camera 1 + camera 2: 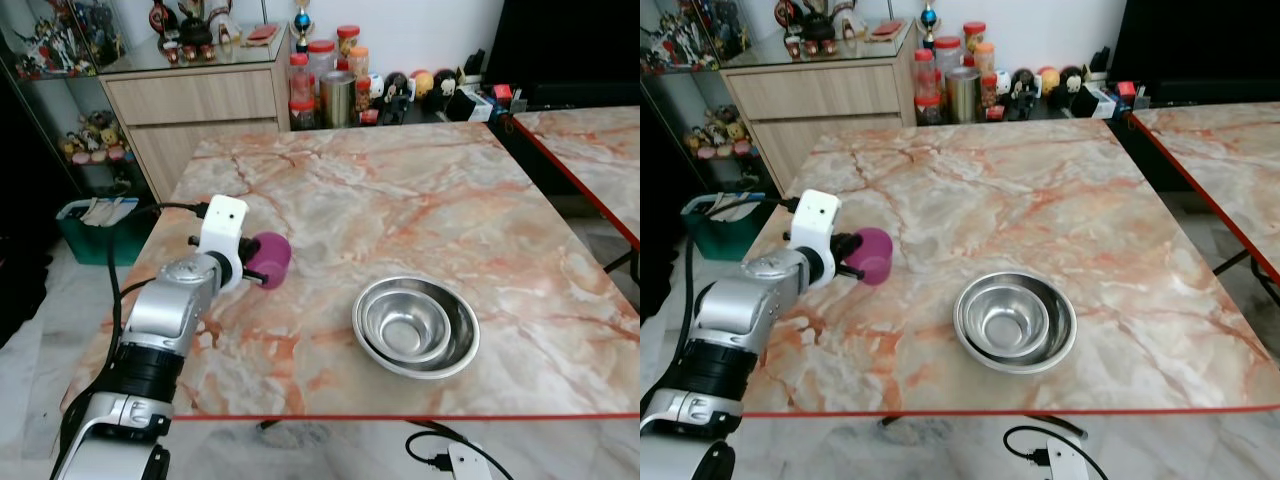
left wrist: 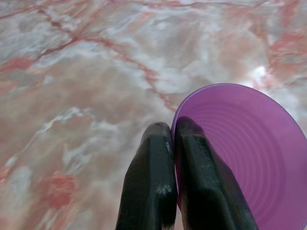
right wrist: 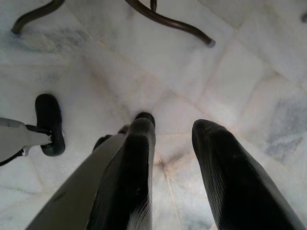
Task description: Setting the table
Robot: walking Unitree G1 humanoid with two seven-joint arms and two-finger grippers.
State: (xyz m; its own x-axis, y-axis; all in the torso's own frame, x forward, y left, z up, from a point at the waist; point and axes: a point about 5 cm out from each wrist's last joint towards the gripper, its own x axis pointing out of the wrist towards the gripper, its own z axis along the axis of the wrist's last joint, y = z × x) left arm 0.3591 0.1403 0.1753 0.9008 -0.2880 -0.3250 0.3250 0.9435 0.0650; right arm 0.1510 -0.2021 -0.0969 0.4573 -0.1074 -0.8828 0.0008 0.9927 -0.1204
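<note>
On the counter [image 1: 400, 200], left half:
Cup: purple cup [image 1: 268, 259], held by its rim near the left edge, mouth toward the arm.
Left end effector [image 2: 173, 143]: fingers pinched together on the cup's rim, one inside, one outside.
Bowls: two nested steel bowls [image 1: 415, 325], near the front edge, well apart from the cup.
Right end effector [image 3: 175, 139]: hanging over the floor [image 3: 240, 86], fingers parted, holding nothing.
Far edge: jars [image 1: 330, 75] beside a cabinet [image 1: 200, 100].

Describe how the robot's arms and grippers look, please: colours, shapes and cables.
The left arm is silver metal with a black ring joint, a white boxy wrist block and a black cable along it. The left gripper has two long, rounded black fingers. The right gripper has the same thick black fingers, faintly ribbed, beside a pale grey arm part.
</note>
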